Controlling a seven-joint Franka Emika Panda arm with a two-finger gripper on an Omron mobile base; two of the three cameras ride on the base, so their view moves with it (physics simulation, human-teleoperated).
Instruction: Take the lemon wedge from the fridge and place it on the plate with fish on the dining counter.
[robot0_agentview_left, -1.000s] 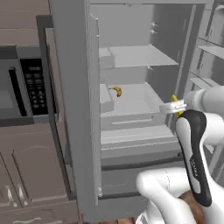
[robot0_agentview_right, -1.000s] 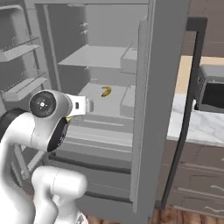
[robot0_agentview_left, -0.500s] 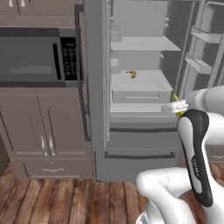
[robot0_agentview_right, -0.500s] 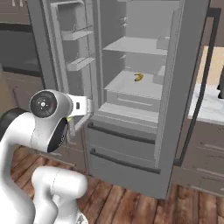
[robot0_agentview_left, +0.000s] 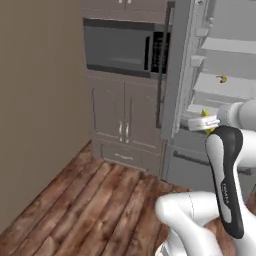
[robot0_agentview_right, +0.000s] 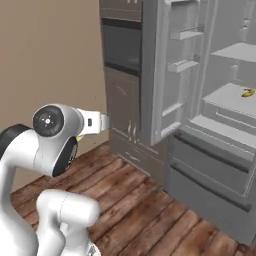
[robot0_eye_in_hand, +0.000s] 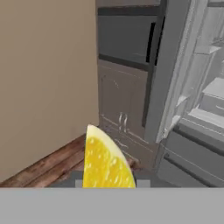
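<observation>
My gripper (robot0_agentview_left: 204, 119) is shut on the lemon wedge (robot0_eye_in_hand: 107, 162), a bright yellow slice that stands up at the bottom of the hand view. A speck of that yellow wedge (robot0_agentview_left: 205, 113) also peeks out above the hand in the left base view. The gripper (robot0_agentview_right: 104, 122) is held away from the fridge, pointing toward the cabinets. The grey fridge (robot0_agentview_left: 220, 85) stands open on the right, its left door (robot0_agentview_right: 165, 75) swung out. The plate with fish and the dining counter are out of view.
A dark built-in microwave (robot0_agentview_left: 122, 47) sits above grey cabinet doors (robot0_agentview_left: 122, 120) left of the fridge. A small orange-yellow bit (robot0_agentview_right: 247, 93) lies on a fridge shelf. A tan wall (robot0_agentview_left: 40, 100) closes the left side, and wooden floor (robot0_agentview_left: 85, 210) lies below.
The whole picture has shifted: the base has backed off and turned left, so the fridge has slid right and the wall and floor have come in. The lemon wedge stays gripped.
</observation>
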